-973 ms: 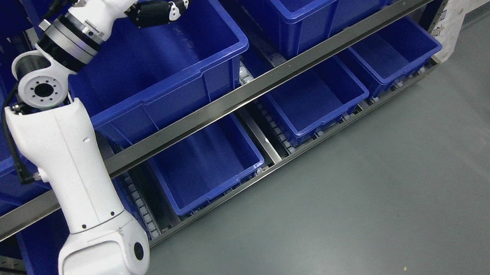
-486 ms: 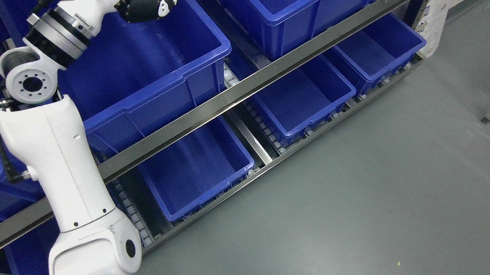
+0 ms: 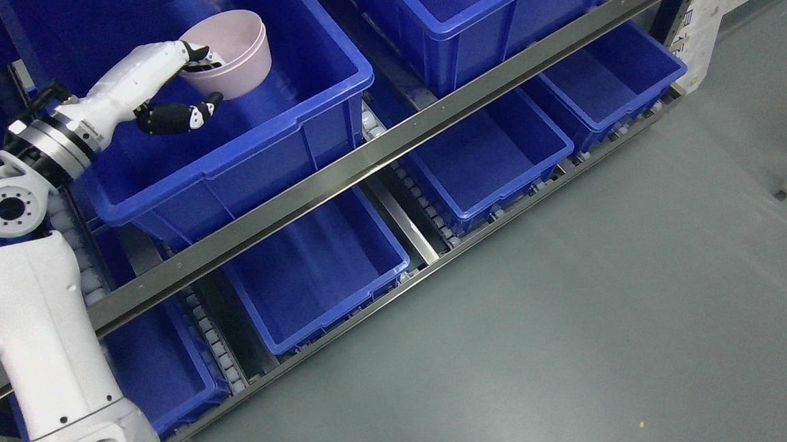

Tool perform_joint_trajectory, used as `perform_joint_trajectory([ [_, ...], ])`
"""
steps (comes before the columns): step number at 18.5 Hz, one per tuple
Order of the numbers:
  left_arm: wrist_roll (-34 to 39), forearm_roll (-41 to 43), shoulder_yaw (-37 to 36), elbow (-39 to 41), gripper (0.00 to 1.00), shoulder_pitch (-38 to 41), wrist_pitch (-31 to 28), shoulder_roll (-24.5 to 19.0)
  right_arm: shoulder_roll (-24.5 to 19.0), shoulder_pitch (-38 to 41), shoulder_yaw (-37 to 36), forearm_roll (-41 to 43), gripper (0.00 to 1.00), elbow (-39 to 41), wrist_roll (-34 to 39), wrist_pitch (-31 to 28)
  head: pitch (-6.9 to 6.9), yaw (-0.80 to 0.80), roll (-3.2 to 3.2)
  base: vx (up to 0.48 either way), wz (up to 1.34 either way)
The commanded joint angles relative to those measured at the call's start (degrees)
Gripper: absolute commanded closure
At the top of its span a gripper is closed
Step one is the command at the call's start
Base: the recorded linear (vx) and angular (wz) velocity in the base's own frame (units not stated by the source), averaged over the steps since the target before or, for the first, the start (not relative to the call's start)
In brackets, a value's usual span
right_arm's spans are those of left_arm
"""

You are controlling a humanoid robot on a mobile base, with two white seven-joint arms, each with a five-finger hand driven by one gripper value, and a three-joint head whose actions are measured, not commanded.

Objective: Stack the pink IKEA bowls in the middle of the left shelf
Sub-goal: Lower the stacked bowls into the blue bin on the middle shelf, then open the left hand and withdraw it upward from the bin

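The left hand [image 3: 170, 91] covered part of the pink bowl's left rim, so how far its fingers [image 3: 175, 117] closed around the rim could not be told. The bowl's base was hidden too, leaving it unclear whether it touched the floor of the blue bin [image 3: 238, 141]. The top edge cut off that bin's far wall. The left arm [image 3: 38, 325] ran out at the bottom-left corner. The metal rail [image 3: 389, 153] hid part of the lower bins [image 3: 321, 273].
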State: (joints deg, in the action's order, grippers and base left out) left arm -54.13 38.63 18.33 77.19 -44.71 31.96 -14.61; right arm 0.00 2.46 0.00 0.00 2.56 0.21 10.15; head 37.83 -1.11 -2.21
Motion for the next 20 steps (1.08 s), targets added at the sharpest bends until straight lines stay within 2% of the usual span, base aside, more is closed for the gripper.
perform_joint_trajectory([
  [1,0.34,0.48,0.74,-4.85,0.90,1.91,-0.23,-7.54,1.00,0.00,-0.62,-0.44,0.00,-0.01,0.06,-0.05,0.00,0.00,0.00,-0.001,0.01],
  [5,0.52,0.48,0.39,-5.64,0.78,1.91,-0.58,-6.22,1.00,0.00,-0.62,-0.44,0.00,-0.01,0.06,-0.05,0.00,0.00,0.00,0.000,0.00],
  [7,1.57,0.48,-0.05,-6.00,0.64,1.82,-1.54,-5.87,1.00,0.00,-0.62,-0.44,0.00,-0.01,0.06,-0.05,0.00,0.00,0.00,0.000,0.00],
  [12,9.37,-0.57,-0.32,-6.09,0.21,1.13,-4.09,-5.43,1.00,0.00,-0.62,-0.44,0.00,-0.01,0.06,-0.05,0.00,0.00,0.00,0.000,0.00],
  [13,13.83,-2.32,0.82,-6.26,0.10,-0.79,-6.36,-2.91,1.00,0.00,-0.62,-0.44,0.00,0.08,0.06,-0.05,0.00,0.00,0.00,0.000,0.00],
  [14,18.14,-5.90,2.66,-6.17,0.04,-1.77,-9.52,0.60,1.00,0.00,-0.62,-0.44,0.00,-0.01,0.06,-0.05,0.00,0.00,0.00,0.000,0.00],
  [16,27.02,-17.74,5.74,-5.91,0.03,-4.75,-16.81,6.24,1.00,0.00,-0.62,-0.44,0.00,-0.01,0.06,-0.05,0.00,0.00,0.00,0.000,0.00],
  [18,34.05,-27.51,5.93,-4.51,0.01,-5.91,-26.19,9.50,1.00,0.00,-0.62,-0.44,0.00,-0.01,0.06,-0.05,0.00,0.00,0.00,0.000,0.00],
  [20,36.90,-34.03,5.93,-1.53,0.00,-5.21,-36.56,12.40,1.00,0.00,-0.62,-0.44,0.00,-0.01,0.06,-0.05,0.00,0.00,0.00,0.000,0.00],
])
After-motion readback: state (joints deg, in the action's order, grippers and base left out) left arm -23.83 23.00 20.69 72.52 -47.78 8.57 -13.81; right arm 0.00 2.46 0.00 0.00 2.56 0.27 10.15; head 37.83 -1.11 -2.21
